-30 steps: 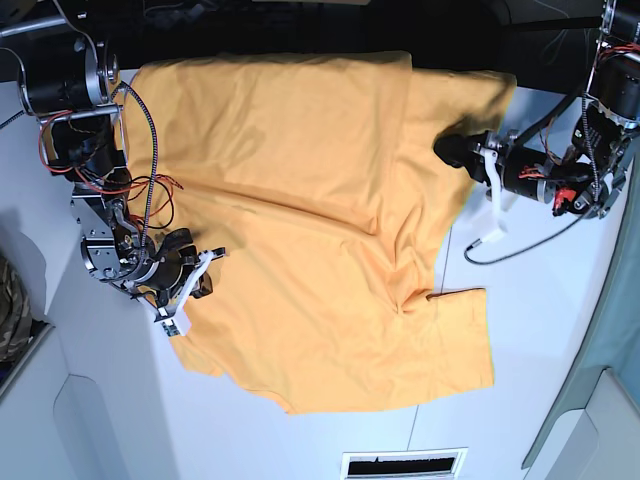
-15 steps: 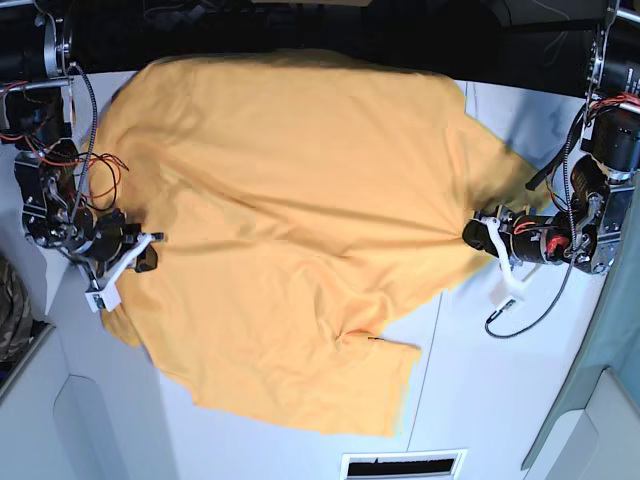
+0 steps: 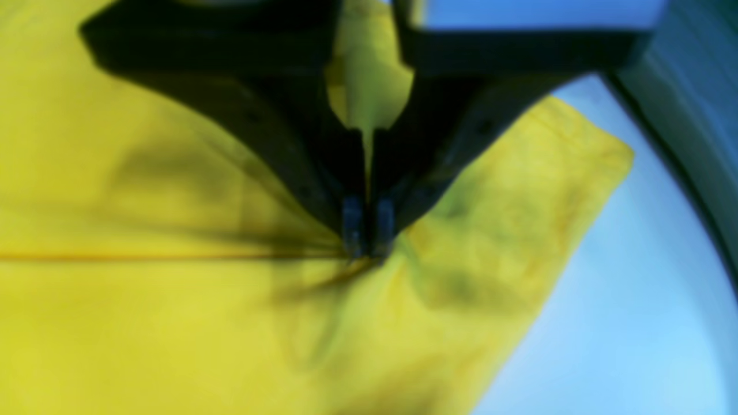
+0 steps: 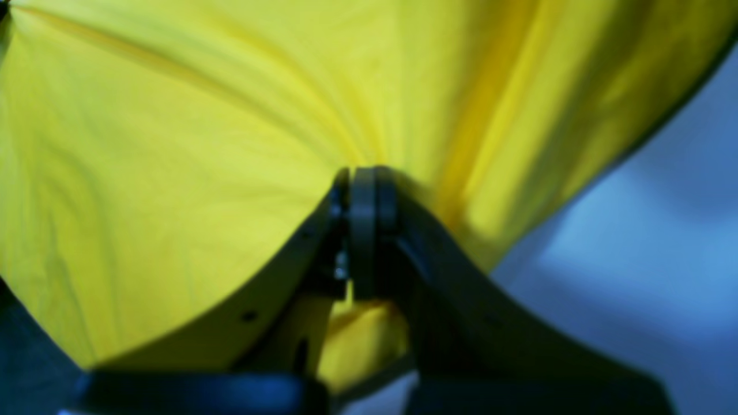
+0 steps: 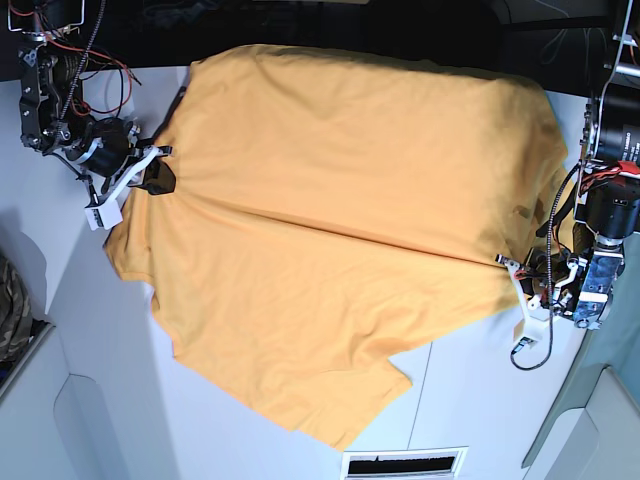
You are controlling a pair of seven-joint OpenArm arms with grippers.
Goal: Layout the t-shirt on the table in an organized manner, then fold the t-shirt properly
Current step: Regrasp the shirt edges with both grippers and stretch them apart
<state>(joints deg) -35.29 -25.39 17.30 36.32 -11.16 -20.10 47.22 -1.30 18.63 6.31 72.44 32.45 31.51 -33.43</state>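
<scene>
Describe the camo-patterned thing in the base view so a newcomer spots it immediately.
Start from the big orange-yellow t-shirt spread over the white table, then look to the base view's far left edge, below the right hand. There, half cut off by the frame, sits a small bundle of camouflage cloth. Its mottled green-brown pattern is the only patterned fabric around; everything near it is plain white.

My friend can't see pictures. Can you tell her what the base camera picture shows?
A big orange-yellow t-shirt is stretched across a white table, seen from above. The right hand pinches one side of it and the left hand pinches the opposite side, pulling a tight crease between them.
</scene>
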